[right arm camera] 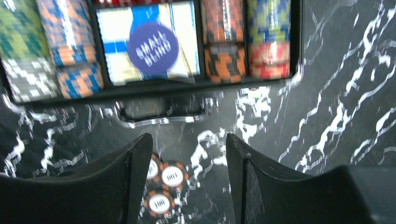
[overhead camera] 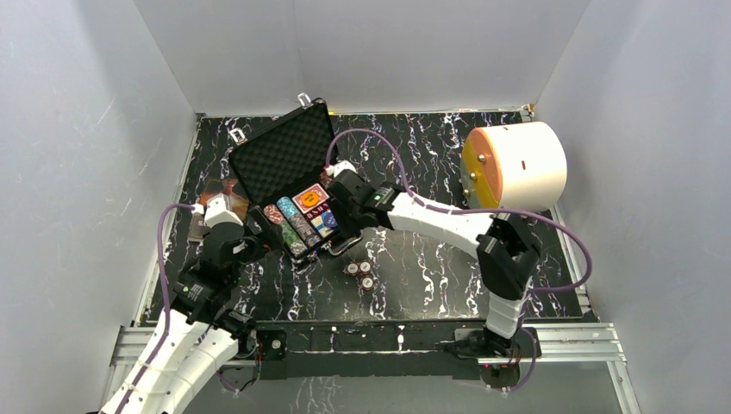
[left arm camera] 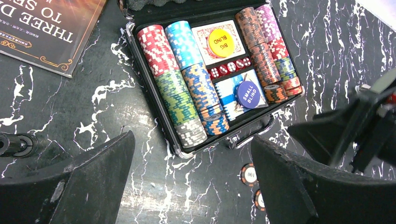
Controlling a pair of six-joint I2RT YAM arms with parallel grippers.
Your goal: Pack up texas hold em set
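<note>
The black case (overhead camera: 280, 155) lies open on the desk (overhead camera: 431, 259), towards the back left. Rows of colourful chips (left arm camera: 180, 93) fill it, with card packs (left arm camera: 228, 95), red dice (left arm camera: 229, 66) and two round buttons (left arm camera: 221, 43) in the middle. A few loose chips (right arm camera: 173, 176) lie on the desk just in front of the case. The right pincer (right arm camera: 189, 140) hangs above the case's front right edge, fingers apart, holding nothing. The left pincer (left arm camera: 191, 140) is wide apart too, near the case's front.
</note>
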